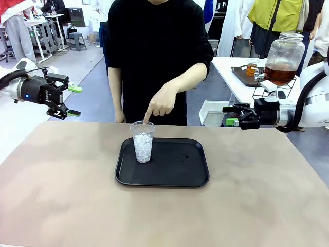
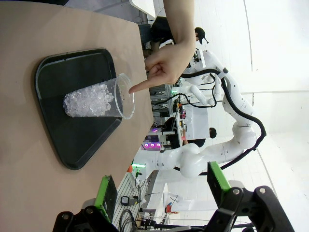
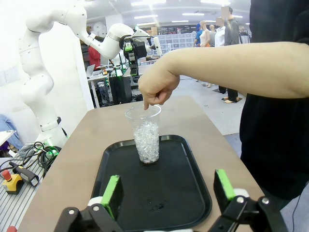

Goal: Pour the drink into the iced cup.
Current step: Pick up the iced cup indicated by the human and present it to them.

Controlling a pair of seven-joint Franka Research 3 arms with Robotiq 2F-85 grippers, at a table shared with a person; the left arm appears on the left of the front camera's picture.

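Observation:
A clear plastic cup [image 1: 142,142] packed with ice stands upright on the left half of a black tray [image 1: 175,175]. The person's hand [image 1: 162,103] points a finger down at its rim. The drink [image 1: 280,75] is amber liquid in a big glass dispenser jar [image 1: 284,51] on a side table at the back right. My left gripper [image 1: 73,101] hangs open above the table's far left. My right gripper [image 1: 230,115] hangs open at the far right. The left wrist view shows the cup [image 2: 96,100] and hand [image 2: 166,67] beyond the open gripper [image 2: 161,193]. From the open right gripper [image 3: 168,193], the cup [image 3: 146,133] stands ahead.
The dispenser sits on a wire stand over a dark tray [image 1: 245,77] on the white side table, with a small glass of amber liquid [image 1: 251,68] beside it. A white bin [image 1: 213,112] stands behind the table. The brown tabletop [image 1: 61,195] spreads wide around the tray.

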